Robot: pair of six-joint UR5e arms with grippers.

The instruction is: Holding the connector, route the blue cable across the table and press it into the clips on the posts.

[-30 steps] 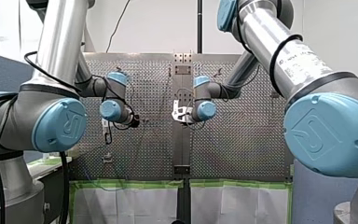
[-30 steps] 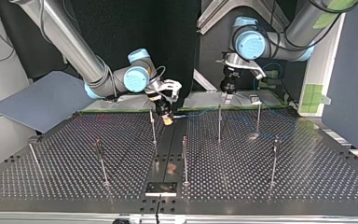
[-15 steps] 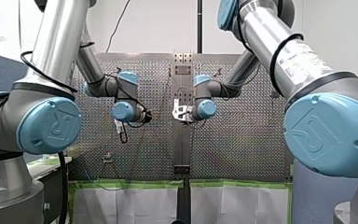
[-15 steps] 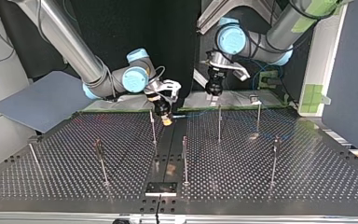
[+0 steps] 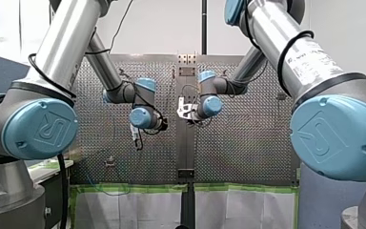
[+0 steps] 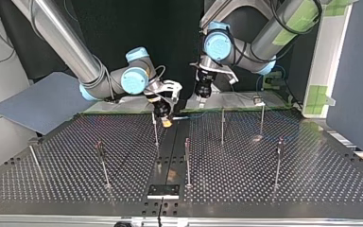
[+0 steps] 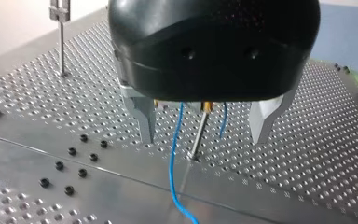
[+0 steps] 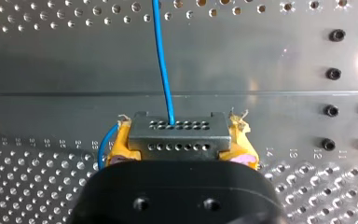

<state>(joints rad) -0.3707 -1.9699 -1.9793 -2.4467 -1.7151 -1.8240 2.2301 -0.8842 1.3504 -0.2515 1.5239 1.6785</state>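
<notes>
Seven posts [image 6: 222,125] on the worktop [image 6: 312,179]; one cable [image 8: 161,56]; right gripper [image 8: 177,142] clamps the one connector [image 8: 177,133], left gripper [image 7: 204,137] spread wide

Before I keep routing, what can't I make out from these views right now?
- Top of the post between my left arm's open jaws: left wrist view, hidden by the black housing.
- Blue cable's far end: right wrist view, cut off by the edge; top view, too thin to trace.
- Whether any clip holds cable: top view, too small.
</notes>
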